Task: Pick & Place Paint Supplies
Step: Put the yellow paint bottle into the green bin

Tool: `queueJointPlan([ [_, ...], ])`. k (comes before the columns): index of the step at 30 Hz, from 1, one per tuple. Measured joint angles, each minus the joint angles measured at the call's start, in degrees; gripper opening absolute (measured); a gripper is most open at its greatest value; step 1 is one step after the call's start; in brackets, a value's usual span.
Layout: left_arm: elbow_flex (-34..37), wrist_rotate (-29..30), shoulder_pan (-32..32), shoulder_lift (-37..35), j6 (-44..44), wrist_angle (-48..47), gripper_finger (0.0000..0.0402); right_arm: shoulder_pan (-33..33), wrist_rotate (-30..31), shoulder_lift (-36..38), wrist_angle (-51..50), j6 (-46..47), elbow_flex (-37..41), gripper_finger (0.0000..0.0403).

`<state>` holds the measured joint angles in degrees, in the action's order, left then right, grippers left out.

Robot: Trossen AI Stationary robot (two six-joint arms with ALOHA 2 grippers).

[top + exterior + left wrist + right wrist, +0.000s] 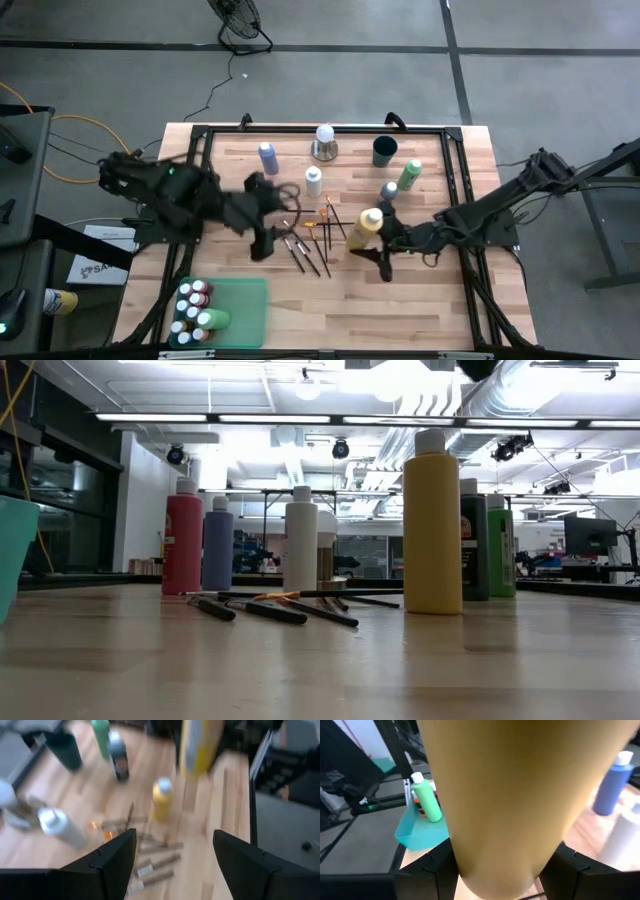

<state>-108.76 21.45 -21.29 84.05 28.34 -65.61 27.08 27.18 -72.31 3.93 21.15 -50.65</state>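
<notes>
My right gripper (383, 248) is shut on a yellow paint bottle (505, 795) that fills the right wrist view. In the left wrist view this bottle (200, 745) shows blurred, beyond a second yellow bottle (162, 797) standing upright on its base (432, 525). Seen from above, the two yellow bottles (366, 227) merge. My left gripper (175, 855) is open and holds nothing. It hovers at the left of several thin brushes (310, 238) lying flat on the wood. White (313, 181), blue-purple (268, 157), green (410, 173) and dark (389, 191) bottles stand behind them. My right gripper pinches the yellow bottle's body (470, 850) between its two fingers (427, 870), one on each side, close to one rounded end (500, 887). The fingers lie across the bottle. In the left wrist view the bottle shows higher than the standing one; whether any part rests on the table, I cannot tell.
A teal tray (245, 300) at the table's near left holds several bottles, a green one (427, 795) lying on top. A white ball on a metal base (324, 142) and a dark green cup (385, 151) stand near the far edge. A black frame (455, 170) borders the table.
</notes>
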Motion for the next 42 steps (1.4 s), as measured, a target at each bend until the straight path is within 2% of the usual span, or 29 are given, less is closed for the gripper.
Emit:
queueJointPlan([
  [4,-1.9,-0.4,3.7,0.0,-6.0,5.3,0.0257,-1.6,-1.8,-4.4,-0.3,-0.9,-3.6,0.0207],
  [8,-1.9,-3.3,6.0,0.5,-10.4,9.9,0.0257,-3.6,-4.1,-9.4,-0.2,-2.9,-8.9,0.0207],
  [15,-1.8,-8.0,6.7,2.6,-12.6,11.8,0.0257,-7.0,-6.8,-16.1,-0.3,-2.5,-14.7,0.0207],
  [22,-1.9,-10.6,6.7,3.7,-13.1,11.1,0.0257,-9.0,-11.4,-21.4,-0.6,-0.8,-16.9,0.0207],
  [30,-1.8,-12.2,6.7,3.7,-12.8,6.8,0.0257,-8.8,-12.6,-22.6,-0.4,1.3,-17.0,0.0207],
  [42,-1.8,-12.8,6.7,7.4,-14.5,8.9,0.0257,-8.9,-12.2,-22.6,-0.6,1.1,-17.0,0.0207],
])
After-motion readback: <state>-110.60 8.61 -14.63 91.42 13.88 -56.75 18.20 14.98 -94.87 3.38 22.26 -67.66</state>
